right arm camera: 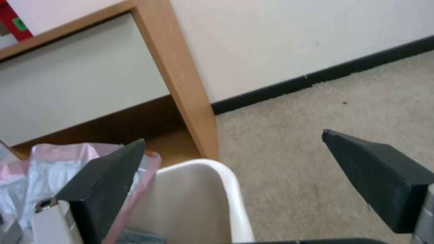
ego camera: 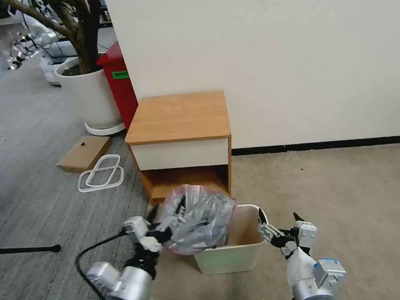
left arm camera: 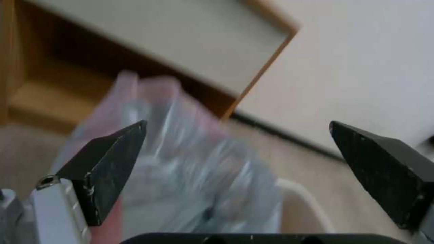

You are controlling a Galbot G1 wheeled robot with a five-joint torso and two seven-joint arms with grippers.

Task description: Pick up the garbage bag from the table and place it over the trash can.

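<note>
1. The garbage bag (ego camera: 196, 218), a thin, crinkly sack of translucent grey plastic with a pinkish rim, stands bunched and puffed over the left half of the trash can (ego camera: 240, 253), a small cream-white rectangular plastic bin with rounded corners on the beige carpet. The bag's folds catch the light in pale streaks, and its pink edge shows along the top and lower left.
2. The right half of the bin's mouth is uncovered, showing its bare inner wall.
3. The table (ego camera: 178, 118), a small wooden nightstand with a light-brown top, cream-white front panel and open lower shelf, stands just behind the bin, against the wall.
4. The left gripper (ego camera: 163, 226) is at the bag's left side; its dark fingers (left arm camera: 113, 159) are spread wide, with the plastic lying between and beyond them.
5. The right gripper (ego camera: 279, 225) hovers just right of the bin's rim, its jaws released and parted, grasping nothing.
</note>
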